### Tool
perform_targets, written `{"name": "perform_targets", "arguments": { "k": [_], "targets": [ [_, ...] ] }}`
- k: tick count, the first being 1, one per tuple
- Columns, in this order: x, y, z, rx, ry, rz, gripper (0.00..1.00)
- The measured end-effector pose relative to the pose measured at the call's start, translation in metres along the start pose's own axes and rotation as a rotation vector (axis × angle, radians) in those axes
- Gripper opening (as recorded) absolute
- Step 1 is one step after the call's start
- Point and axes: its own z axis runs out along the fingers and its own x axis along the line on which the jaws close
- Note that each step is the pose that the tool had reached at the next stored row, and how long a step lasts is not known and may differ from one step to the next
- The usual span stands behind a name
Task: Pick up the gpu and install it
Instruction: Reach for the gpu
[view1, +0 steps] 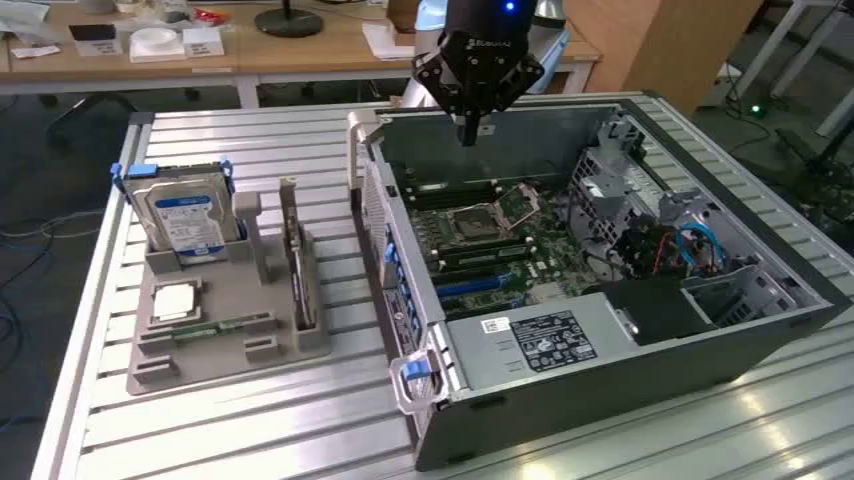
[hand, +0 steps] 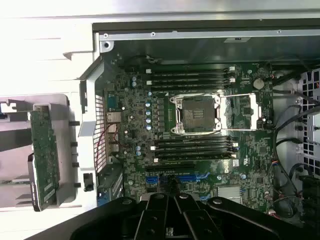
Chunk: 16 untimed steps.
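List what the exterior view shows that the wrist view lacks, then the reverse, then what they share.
Exterior view adds: the hard drive standing in the grey holder, and the desk behind. Wrist view adds: the flat green face of the gpu, seen from above. Shared: the open case, its motherboard and CPU socket, the gpu standing in that holder, and the shut gripper over the case.

even indoor light, glare whitens the table (hand: 45, 30).
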Motion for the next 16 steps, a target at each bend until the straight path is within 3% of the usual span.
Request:
{"name": "perform_targets", "arguments": {
  "k": [8, 16],
  "targets": [
    [0.003, -0.0004, -0.0001, 0.0001, 0.0, 0.0, 0.1],
    [0.017, -0.0019, -0.0004, 0.0002, 0.0, 0.0, 0.1]
  ]
}}
